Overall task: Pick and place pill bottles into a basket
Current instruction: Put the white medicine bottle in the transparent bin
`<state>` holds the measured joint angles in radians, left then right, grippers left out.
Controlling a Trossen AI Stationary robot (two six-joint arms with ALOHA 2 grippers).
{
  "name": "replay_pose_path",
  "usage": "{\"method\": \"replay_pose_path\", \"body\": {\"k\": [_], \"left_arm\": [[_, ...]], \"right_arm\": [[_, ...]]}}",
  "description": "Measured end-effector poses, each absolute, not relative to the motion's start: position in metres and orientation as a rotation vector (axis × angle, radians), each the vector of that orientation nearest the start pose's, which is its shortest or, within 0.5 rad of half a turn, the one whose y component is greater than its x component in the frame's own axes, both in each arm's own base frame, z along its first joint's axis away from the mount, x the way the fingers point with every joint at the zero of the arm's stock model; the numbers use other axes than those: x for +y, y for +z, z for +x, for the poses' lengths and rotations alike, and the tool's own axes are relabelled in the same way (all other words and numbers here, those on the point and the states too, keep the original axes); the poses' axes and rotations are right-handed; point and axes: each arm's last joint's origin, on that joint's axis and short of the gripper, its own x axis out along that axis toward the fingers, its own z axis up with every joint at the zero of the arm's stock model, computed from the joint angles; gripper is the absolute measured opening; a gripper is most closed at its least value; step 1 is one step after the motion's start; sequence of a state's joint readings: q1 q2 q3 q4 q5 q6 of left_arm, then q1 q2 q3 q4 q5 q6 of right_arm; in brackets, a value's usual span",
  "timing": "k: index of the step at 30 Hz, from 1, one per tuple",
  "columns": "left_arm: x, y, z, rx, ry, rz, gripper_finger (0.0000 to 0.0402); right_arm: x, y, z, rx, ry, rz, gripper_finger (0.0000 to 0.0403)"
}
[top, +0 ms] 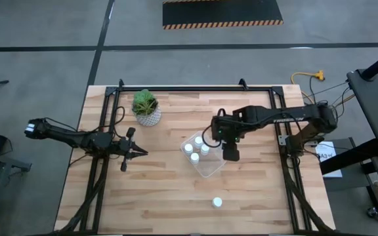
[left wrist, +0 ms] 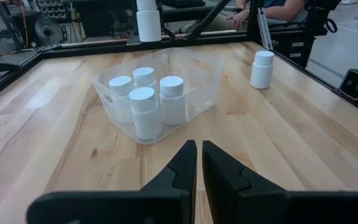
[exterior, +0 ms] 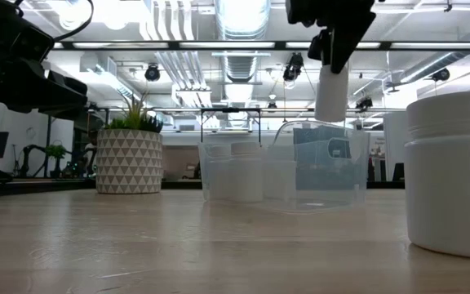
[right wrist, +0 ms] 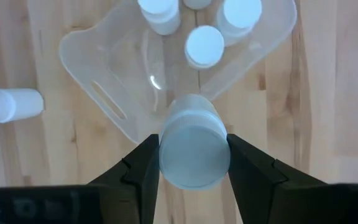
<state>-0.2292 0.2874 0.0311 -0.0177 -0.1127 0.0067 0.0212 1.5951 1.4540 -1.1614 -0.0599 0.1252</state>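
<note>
The clear basket (top: 210,165) lies mid-table with several white pill bottles (top: 194,157) standing in it; they also show in the left wrist view (left wrist: 146,112). My right gripper (top: 230,154) is above the basket's right end, shut on one more pill bottle (right wrist: 194,152), which also shows in the low view (exterior: 331,91). Another bottle (top: 217,202) stands on its base alone near the table's near edge. My left gripper (top: 136,152) is shut and empty, left of the basket, low over the table. My right gripper pinches the pill bottle's cap end (right wrist: 166,146) between its two fingers, one on each opposite side. The fingers come from above, pointing down. The bottle hangs upright below them (exterior: 331,102), lifted clear above the basket's rim.
A white patterned pot with a green plant (top: 146,110) stands at the far left of the table. A dark frame rail (top: 195,88) runs along the far edge. There is bare wood between my left gripper and the basket and around the lone bottle.
</note>
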Motion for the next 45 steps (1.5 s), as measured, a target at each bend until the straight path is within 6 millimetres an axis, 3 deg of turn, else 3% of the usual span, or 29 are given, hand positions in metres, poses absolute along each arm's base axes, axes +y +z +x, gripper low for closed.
{"method": "replay_pose_path", "body": {"k": [7, 14, 36, 45], "left_arm": [[-0.022, 0.148, 0.110, 0.270, -0.117, 0.053, 0.0008], [-0.022, 0.148, 0.110, 0.270, -0.117, 0.053, 0.0008], [-0.022, 0.148, 0.110, 0.269, -0.117, 0.053, 0.0008], [-0.022, 0.148, 0.110, 0.270, -0.119, 0.053, 0.0008]], "right_arm": [[0.019, 0.301, 0.316, 1.305, 0.035, 0.087, 0.0142], [0.028, 0.291, 0.326, 1.337, 0.058, 0.064, 0.0142], [0.032, 0.285, 0.341, 1.255, 0.115, 0.037, 0.0142], [0.034, 0.260, 0.355, 1.312, 0.158, 0.020, 0.0142]]}}
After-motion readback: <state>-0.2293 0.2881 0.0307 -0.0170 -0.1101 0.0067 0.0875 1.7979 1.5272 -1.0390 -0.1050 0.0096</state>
